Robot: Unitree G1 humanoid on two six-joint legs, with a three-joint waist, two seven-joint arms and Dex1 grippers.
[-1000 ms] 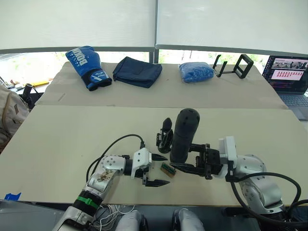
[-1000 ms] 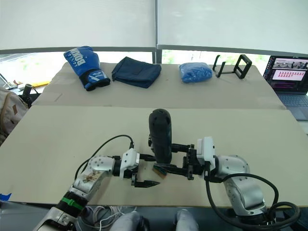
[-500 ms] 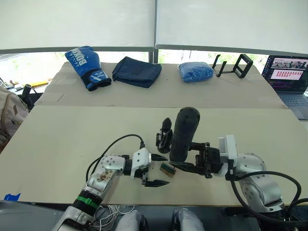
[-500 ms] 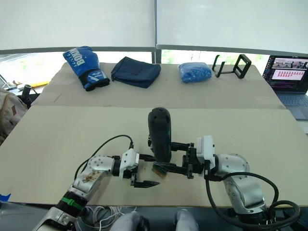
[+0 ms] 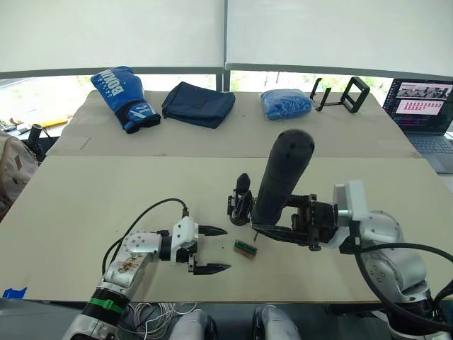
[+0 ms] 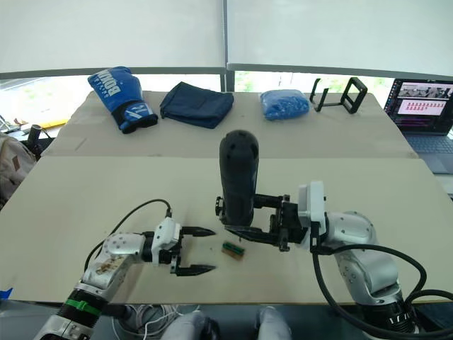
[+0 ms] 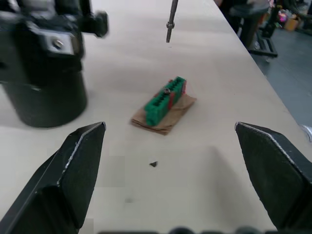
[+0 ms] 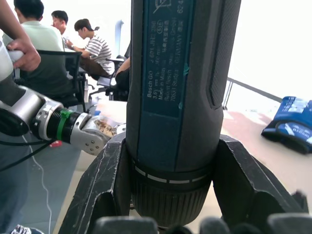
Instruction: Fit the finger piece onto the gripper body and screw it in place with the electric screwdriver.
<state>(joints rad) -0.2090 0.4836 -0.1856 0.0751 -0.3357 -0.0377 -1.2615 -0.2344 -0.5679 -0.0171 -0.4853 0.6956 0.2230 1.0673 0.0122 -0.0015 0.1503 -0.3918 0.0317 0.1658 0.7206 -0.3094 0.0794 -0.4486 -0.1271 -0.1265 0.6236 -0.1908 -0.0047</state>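
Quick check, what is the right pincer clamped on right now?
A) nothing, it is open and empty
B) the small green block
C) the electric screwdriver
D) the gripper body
C: the right pincer is shut on the electric screwdriver, its two fingers pressed to the barrel's sides, while the small green block lies loose on the table and the gripper body stands free.

This looks like an office or a robot laboratory. Two long beige tables (image 5: 106, 191) stand before wide windows with white roller blinds (image 5: 113, 32). An open laptop (image 5: 421, 106) with a lit screen stands at the right side. In the right wrist view, several people (image 8: 92, 46) sit on office chairs (image 8: 63, 73) in the background. A blue boxing glove (image 5: 124, 95) and a black stand (image 5: 347, 95) lie on the far table.
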